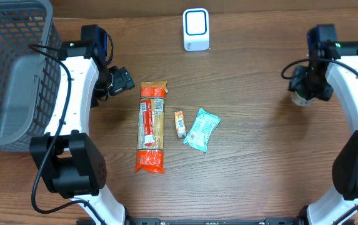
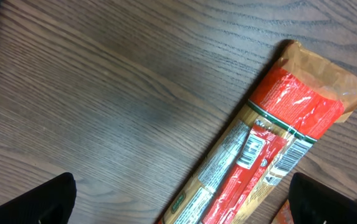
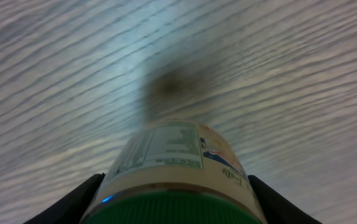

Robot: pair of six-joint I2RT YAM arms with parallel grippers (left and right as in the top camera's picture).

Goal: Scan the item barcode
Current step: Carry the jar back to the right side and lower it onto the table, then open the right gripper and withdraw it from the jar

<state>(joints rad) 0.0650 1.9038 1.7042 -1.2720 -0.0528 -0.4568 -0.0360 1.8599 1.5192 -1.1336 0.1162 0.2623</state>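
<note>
My right gripper (image 1: pixel 303 87) at the table's right side is shut on a jar (image 3: pixel 172 162) with a green lid and a printed label. Its two fingers (image 3: pixel 72 202) press the jar's sides just below the lid. From overhead only a pale bit of the jar (image 1: pixel 300 98) shows under the gripper. The white barcode scanner (image 1: pixel 196 29) stands at the back centre, well left of that gripper. My left gripper (image 1: pixel 121 81) hangs open over the table beside the top end of a long red-and-tan pasta packet (image 1: pixel 152 125), touching nothing. That packet's barcode (image 2: pixel 251 149) faces up.
A small orange packet (image 1: pixel 180 124) and a teal packet (image 1: pixel 202 129) lie right of the pasta. A grey wire basket (image 1: pixel 10 69) fills the back left corner.
</note>
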